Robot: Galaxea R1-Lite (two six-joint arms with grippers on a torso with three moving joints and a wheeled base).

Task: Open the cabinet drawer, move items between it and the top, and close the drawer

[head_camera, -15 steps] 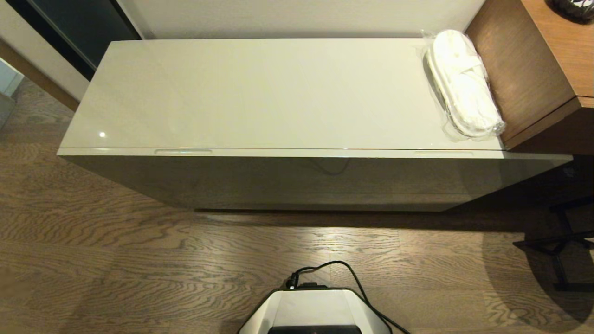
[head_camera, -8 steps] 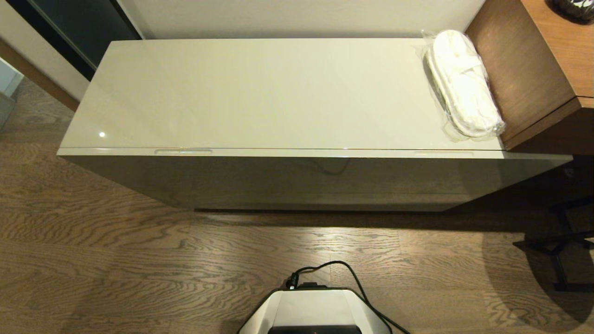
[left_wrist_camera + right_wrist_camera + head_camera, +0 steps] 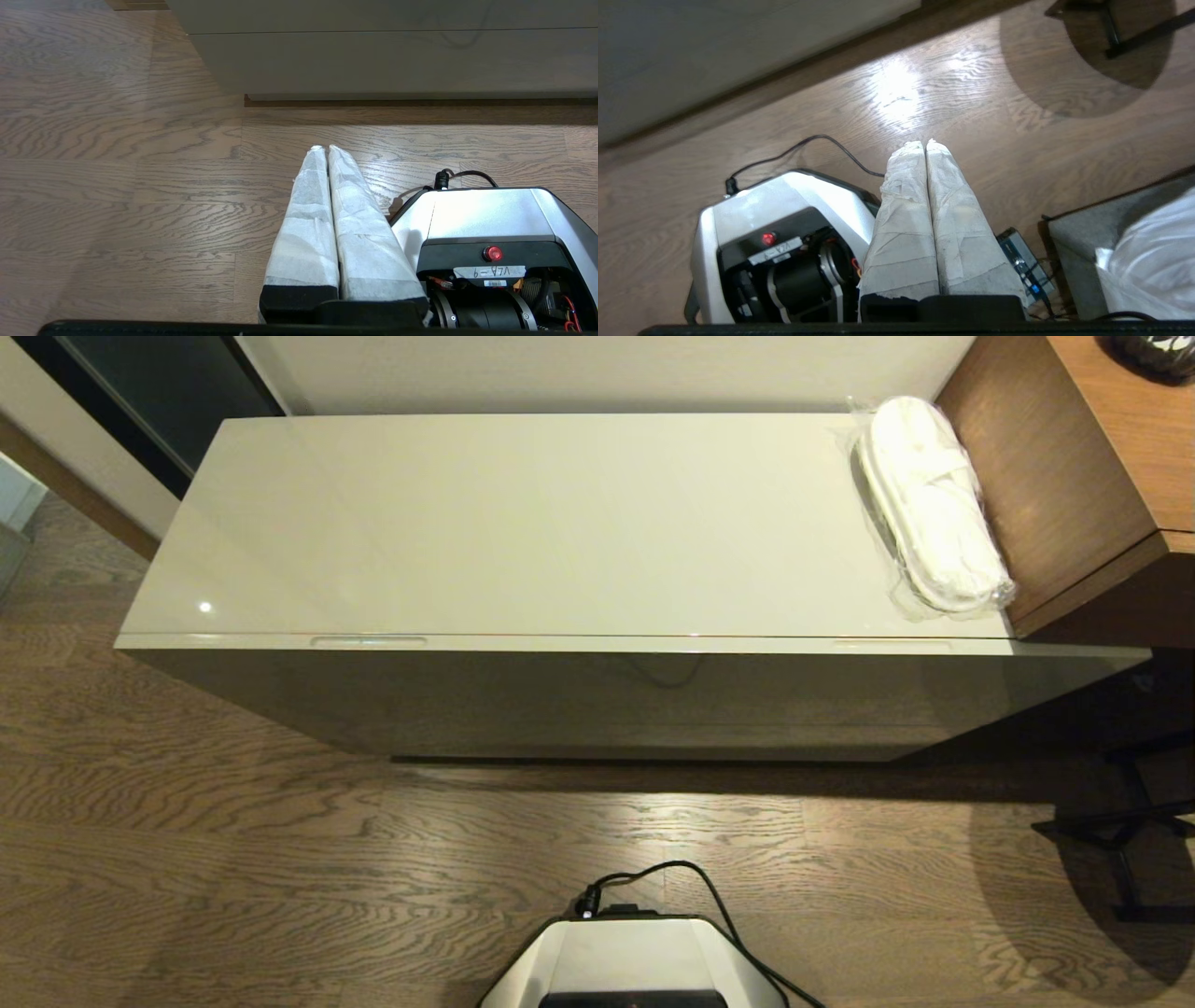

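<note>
Left claw [image 3: 327,148]: clenched, empty, hanging low over the wood floor [image 3: 117,163] beside the robot base [image 3: 490,210]. Right claw [image 3: 925,143]: clenched, empty, above the floor next to the base.

Head view: neither claw visible. Cabinet drawer [image 3: 607,695] closed, flat front flush under the top [image 3: 523,523]. Slippers [image 3: 929,504] in clear wrap lie at the top's right end, just beside the brown desk [image 3: 1055,476]. Black cable [image 3: 709,896] runs from the base.
</note>
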